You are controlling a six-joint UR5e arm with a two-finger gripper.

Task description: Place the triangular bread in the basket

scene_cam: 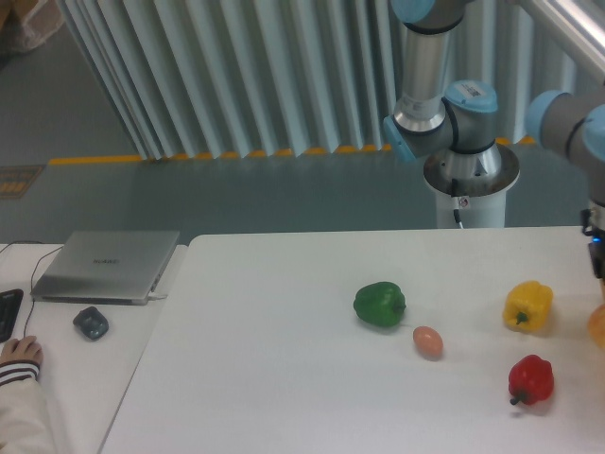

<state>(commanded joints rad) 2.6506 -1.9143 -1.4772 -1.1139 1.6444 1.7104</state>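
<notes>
Only a small orange piece of the bread (pixel 598 324) shows at the right edge of the picture, just right of the yellow pepper (pixel 527 305). The gripper is almost fully outside the frame there, so I cannot tell how its fingers stand. On the table (pixel 284 359) lie also a green pepper (pixel 380 305), an egg (pixel 428 341) and a red pepper (pixel 531 378).

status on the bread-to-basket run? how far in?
Done: the golden-orange triangular bread is off the white table, showing only as a sliver at the right frame edge below the arm. In hand: the carry toward the basket. The gripper and basket are out of frame, so grip and drop are unconfirmed. Left: release into the basket.
</notes>
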